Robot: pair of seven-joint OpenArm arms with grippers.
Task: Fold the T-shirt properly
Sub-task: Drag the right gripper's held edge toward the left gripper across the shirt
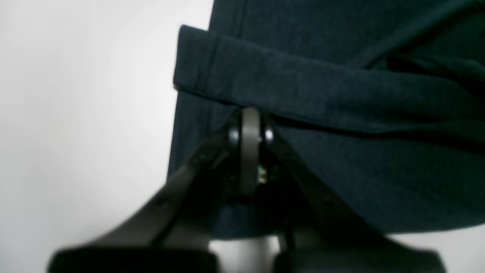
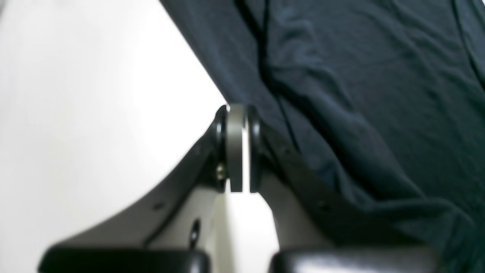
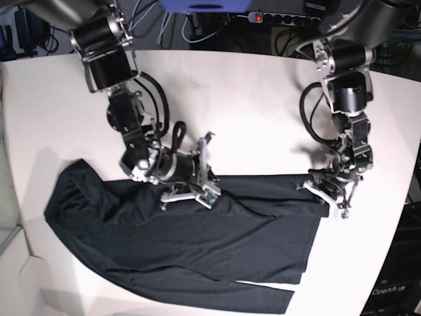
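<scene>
Lying spread across the white table (image 3: 263,99), T-shirt (image 3: 197,257) partway folded, sleeve laid over the body. Farther back, left gripper (image 3: 329,197) and right gripper (image 3: 197,191) both closed tight at the far edge, apparently holding nothing. Next, probably: opening, then regrasping cloth.

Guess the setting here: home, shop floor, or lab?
Most likely a robotics lab bench. A bare white table holds only the black T-shirt, two arms are mounted at its far edge, and loose cables plus a power strip with a lit red switch run behind it.
</scene>
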